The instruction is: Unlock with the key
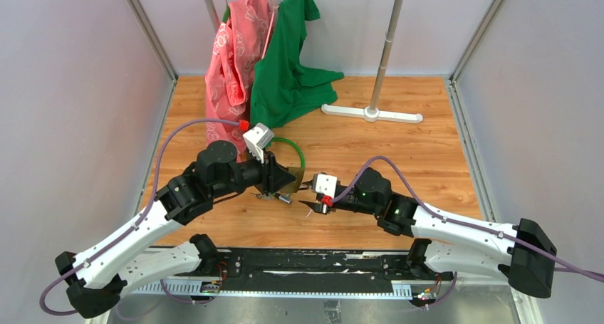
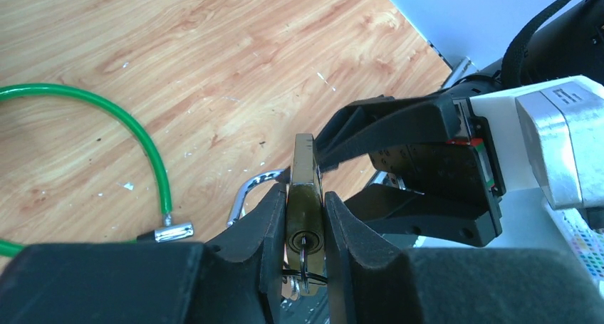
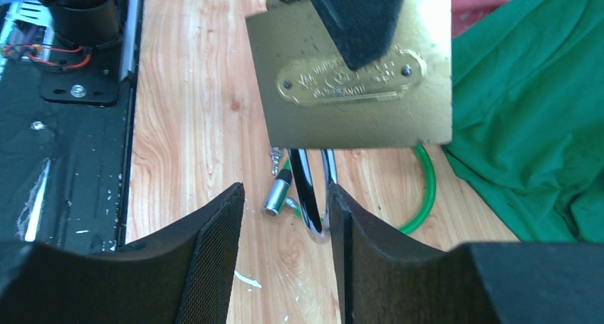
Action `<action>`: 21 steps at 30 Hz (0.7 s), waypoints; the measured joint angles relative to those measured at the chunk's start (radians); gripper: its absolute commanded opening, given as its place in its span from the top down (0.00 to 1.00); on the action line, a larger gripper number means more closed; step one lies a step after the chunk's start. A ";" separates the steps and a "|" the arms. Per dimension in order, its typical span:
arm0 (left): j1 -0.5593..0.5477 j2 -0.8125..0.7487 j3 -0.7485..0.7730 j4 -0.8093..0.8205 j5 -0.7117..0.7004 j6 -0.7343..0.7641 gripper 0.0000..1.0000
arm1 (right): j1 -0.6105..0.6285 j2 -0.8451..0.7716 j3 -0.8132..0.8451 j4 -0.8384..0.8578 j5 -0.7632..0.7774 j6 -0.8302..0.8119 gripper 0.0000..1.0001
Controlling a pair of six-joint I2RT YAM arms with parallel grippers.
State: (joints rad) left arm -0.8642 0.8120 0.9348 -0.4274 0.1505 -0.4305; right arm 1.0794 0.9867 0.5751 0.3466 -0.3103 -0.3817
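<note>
L claw (image 2: pixel 305 194) is clamped on the brass padlock (image 3: pixel 349 117), pads on its two flat faces. Reads to me as a deliberate hold. The keyhole end faces back along the L arm w/ the bunch of keys (image 2: pixel 305 263) hanging at it. The shackle (image 3: pixel 311 189) sticks out to the right, twd the R claw (image 3: pixel 286 190). That leaves both ends reachable and prob. keeps the lock body off the patch of table (image 1: pixel 399 153) where the small stuff lies.

R claw comes in from the right, jaws part-way apart, nothing pinched. The shackle sits in line w/ the gap, close to the far finger; can't tell if it touches.

The key (image 3: pixel 274 157): I take it to be the one at the padlock's keyhole, on the ring hanging there. It sits just beside the L claw's fingers, at the other end of the lock from the shackle. It's carried along with the lock in the L claw. Placed like that, it'd prob. need a narrow pinch.
</note>
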 measured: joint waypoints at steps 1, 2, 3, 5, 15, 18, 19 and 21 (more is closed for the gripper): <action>0.000 -0.002 0.000 0.000 -0.002 0.003 1.00 | 0.000 -0.003 -0.002 0.001 0.013 0.001 0.44; 0.000 -0.004 0.000 0.000 -0.002 0.005 1.00 | 0.000 -0.007 -0.006 0.002 0.031 0.002 0.43; 0.001 -0.005 0.000 0.000 -0.002 0.008 1.00 | 0.000 -0.010 -0.009 0.003 0.047 0.003 0.42; 0.001 -0.009 0.000 0.000 0.001 0.009 1.00 | 0.000 -0.012 -0.016 0.005 0.080 0.002 0.41; 0.003 -0.035 0.000 0.000 0.027 0.008 1.00 | 0.000 -0.016 -0.043 0.046 0.128 -0.005 0.55; 0.003 -0.036 0.005 0.000 0.033 0.008 1.00 | 0.000 -0.016 -0.050 0.057 0.128 -0.008 0.64; 0.003 -0.036 0.009 -0.001 0.036 0.008 1.00 | 0.000 -0.019 -0.052 0.059 0.128 -0.010 0.67; 0.003 -0.036 0.017 0.000 0.042 0.008 1.00 | 0.000 -0.027 -0.056 0.067 0.127 -0.011 0.73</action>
State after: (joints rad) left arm -0.8612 0.7757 0.9516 -0.4278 0.1928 -0.4225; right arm 1.0794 0.9600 0.5186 0.4133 -0.1829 -0.3927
